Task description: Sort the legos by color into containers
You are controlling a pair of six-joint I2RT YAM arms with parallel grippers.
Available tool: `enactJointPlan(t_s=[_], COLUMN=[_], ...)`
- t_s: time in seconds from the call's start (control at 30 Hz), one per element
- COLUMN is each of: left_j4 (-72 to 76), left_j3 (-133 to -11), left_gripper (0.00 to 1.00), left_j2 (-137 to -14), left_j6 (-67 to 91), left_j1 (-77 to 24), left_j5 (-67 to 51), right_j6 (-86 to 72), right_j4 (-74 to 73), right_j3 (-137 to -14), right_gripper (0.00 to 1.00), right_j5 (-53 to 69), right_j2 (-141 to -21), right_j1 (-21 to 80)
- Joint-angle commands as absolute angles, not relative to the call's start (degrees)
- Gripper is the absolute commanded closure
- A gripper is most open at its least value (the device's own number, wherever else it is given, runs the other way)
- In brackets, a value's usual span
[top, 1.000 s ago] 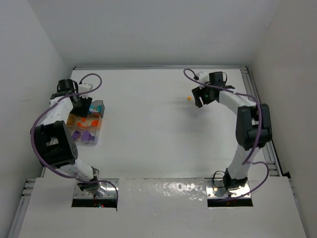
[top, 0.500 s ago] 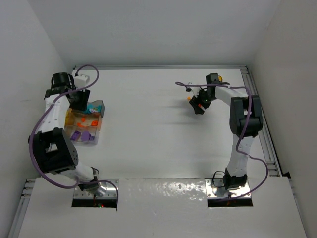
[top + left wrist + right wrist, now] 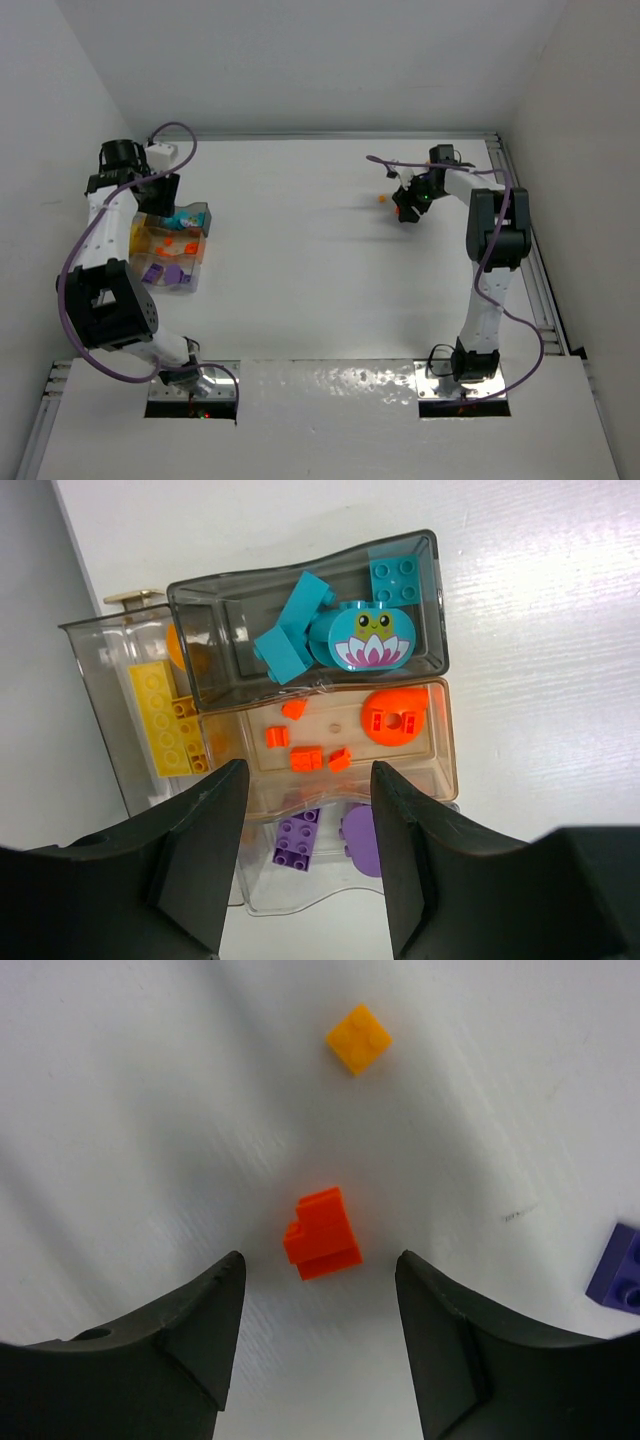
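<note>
Several clear containers [image 3: 445, 750] stand side by side under my left gripper [image 3: 305, 785], which hangs open and empty above them. One holds teal legos [image 3: 290, 630], the middle one orange legos [image 3: 306, 758], the nearest a purple brick [image 3: 298, 838], and the left one a yellow brick [image 3: 160, 715]. In the top view the containers [image 3: 190, 270] are at the table's left. My right gripper [image 3: 320, 1295] is open, low over the table at the back right, with a red-orange brick [image 3: 322, 1233] lying just ahead of its jaws, untouched. A yellow-orange brick [image 3: 358, 1038] lies farther ahead.
A dark purple brick [image 3: 620, 1270] lies at the right edge of the right wrist view. In the top view a small orange brick [image 3: 381, 198] sits just left of the right gripper [image 3: 408, 205]. The side walls and back wall stand close to both arms.
The right gripper shifted slightly right, turned at the wrist, and its jaws narrowed a little. The left arm rose, still over the containers.
</note>
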State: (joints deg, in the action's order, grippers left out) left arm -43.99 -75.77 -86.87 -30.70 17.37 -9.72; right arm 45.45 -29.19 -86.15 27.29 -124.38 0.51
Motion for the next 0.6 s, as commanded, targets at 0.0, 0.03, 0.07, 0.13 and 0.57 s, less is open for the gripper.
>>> enactJointPlan(t_s=[0.0,0.03,0.07,0.13,0.57], left_j4=[-44.03,-43.95,-44.03,-43.95,-44.47], left_j3=[-78.92,-79.19,-79.36,-79.63,-83.05], left_gripper=[0.50,0.50,0.50,0.50,0.51], left_j2=[-87.01,-87.27,-87.36,-87.45,-86.05], left_j6=[-29.53,-29.71,-29.79,-29.88,-31.55], left_j1=[17.58,17.58,17.67,17.67,17.32], left_j5=[-10.63,-10.63,-10.55,-10.11,-16.86], right_j6=[47.99,48.34,49.12,48.96,51.59], right_j4=[-29.09,-29.35,-29.96,-29.27,-28.66], right_j3=[-87.36,-87.28,-87.36,-87.10,-83.94], right_gripper=[0.39,0.40,0.40,0.45,1.00], right_j5=[31.20,31.11,31.03,31.03,30.06], right_j2=[-126.03,-126.38,-126.47,-126.47,-121.92], right_j1=[0.88,0.88,0.88,0.88,1.32])
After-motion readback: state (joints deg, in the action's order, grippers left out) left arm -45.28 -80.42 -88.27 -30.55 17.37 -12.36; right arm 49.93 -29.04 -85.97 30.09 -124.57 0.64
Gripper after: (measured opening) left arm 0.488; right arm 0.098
